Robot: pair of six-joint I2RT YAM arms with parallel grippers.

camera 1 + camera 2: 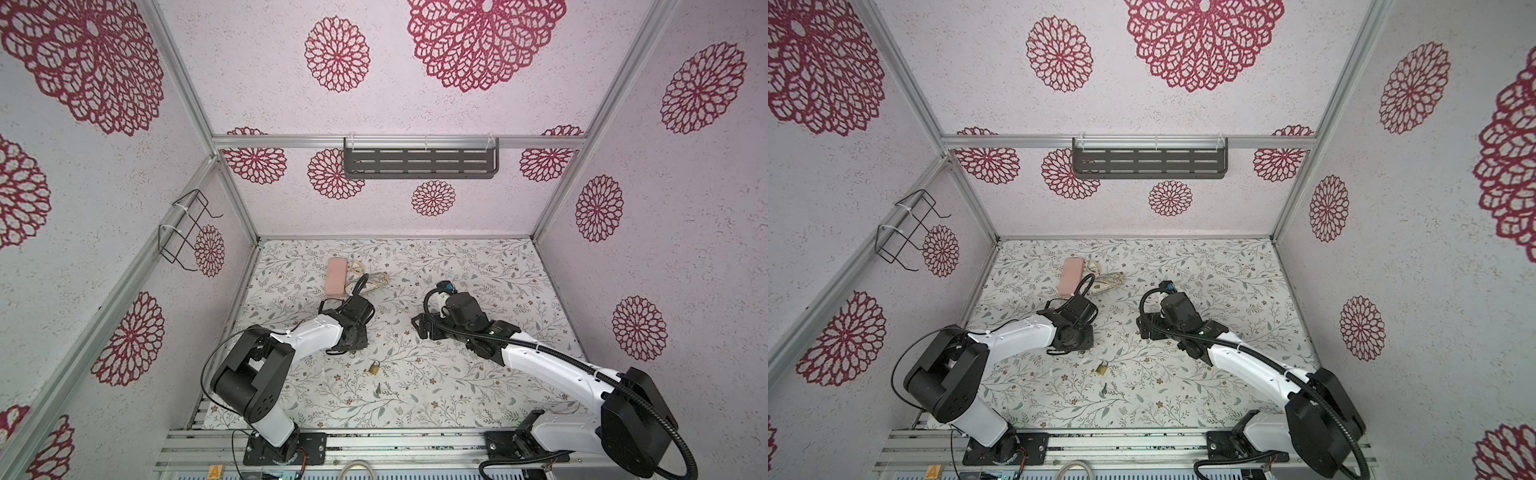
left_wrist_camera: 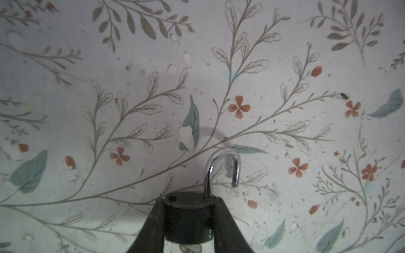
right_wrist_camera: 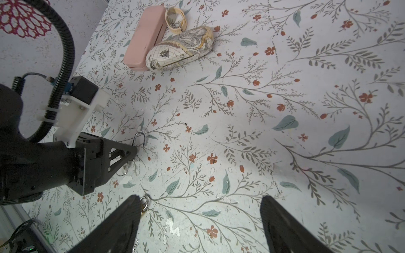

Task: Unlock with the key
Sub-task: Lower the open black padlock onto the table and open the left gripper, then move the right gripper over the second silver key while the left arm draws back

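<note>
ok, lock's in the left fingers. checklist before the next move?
1. Left gripper grip on the black padlock: ok, the fingers clamp its body from both sides.
2. Shackle released: ok, its free end is out of the body.
3. Right gripper free: ok, open and empty.
4. Key in the held lock: cannot tell, only a metal ring shows under it.
5. Brass padlock lying loose: cannot tell if locked. What looks like a loose key lies near it.
</note>
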